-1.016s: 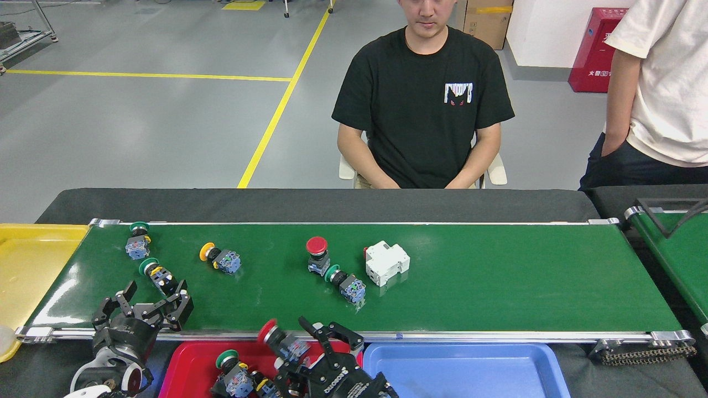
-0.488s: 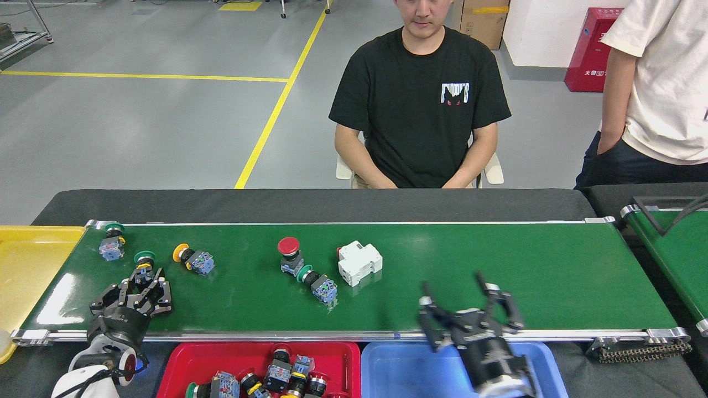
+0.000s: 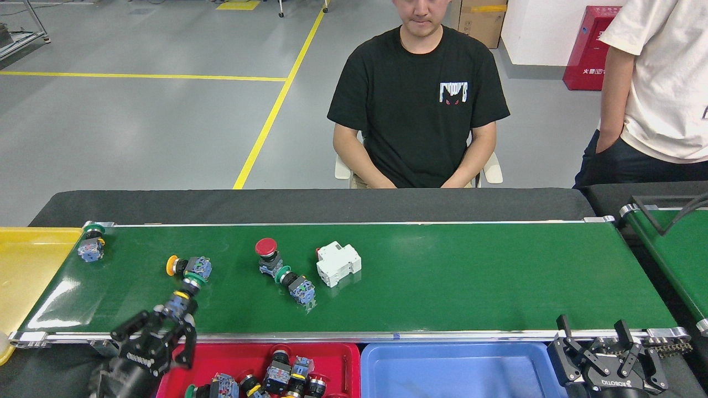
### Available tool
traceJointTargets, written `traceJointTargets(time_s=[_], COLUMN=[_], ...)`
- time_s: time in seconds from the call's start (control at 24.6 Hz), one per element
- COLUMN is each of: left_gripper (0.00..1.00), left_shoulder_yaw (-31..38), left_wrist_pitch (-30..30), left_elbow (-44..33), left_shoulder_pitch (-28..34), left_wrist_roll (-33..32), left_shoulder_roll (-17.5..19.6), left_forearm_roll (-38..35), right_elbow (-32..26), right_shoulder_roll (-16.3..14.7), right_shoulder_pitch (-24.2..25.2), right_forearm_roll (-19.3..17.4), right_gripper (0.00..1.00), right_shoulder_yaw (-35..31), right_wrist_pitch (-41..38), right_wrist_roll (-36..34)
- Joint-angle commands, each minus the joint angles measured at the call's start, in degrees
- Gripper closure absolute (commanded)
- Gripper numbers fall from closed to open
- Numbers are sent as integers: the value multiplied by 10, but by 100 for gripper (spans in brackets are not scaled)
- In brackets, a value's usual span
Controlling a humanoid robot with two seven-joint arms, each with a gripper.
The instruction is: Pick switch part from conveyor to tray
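At near-left corner of conveyor (image 3: 442, 276), left gripper (image 3: 166, 326) sits over the near rail, fingers (image 3: 189, 345) closed on a green-capped switch part (image 3: 182, 298), body in the grip, cap end pointing away from robot. Just beyond that cap: yellow-capped switch (image 3: 188, 267) lying on belt, v. close, contact unclear. Further right of the gripper, mid-belt: red mushroom switch (image 3: 266, 255) upright, another green-capped switch (image 3: 296, 284) on its side just beside it, white breaker block (image 3: 338, 263) to their right. Far left of gripper, at belt's end: small green-capped switch (image 3: 91, 243), next to yellow tray (image 3: 27, 265).

Directly right of and below left gripper: red tray (image 3: 210, 359) w/ several switch parts piled at its near edge. Blue tray (image 3: 442, 370) beside it.

Right gripper (image 3: 600, 345) low at near-right, by belt's corner roller, right of blue tray; fingers spread apart, nothing between them.

Behind belt: seated person in black tee (image 3: 417, 105); second person standing at right edge (image 3: 652, 88).
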Motion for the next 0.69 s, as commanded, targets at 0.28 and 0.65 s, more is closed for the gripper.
traceJointTargets(time_s=[0.28, 0.65], left_gripper=[0, 0], left_shoulder_yaw=[25, 138], left_wrist_pitch=[-29, 158], left_elbow=[-30, -27], left_shoulder_pitch=[18, 9], left_wrist_roll=[2, 0], left_shoulder_roll=[-64, -63], left_forearm_roll=[4, 3], right_elbow=[-11, -14], right_shoulder_roll=[-7, -13], right_shoulder_pitch=[7, -9], right_forearm_roll=[-2, -2], right_gripper=[0, 0], right_shoulder_yaw=[-8, -8], right_wrist_pitch=[-6, -62], right_wrist_roll=[-4, -2])
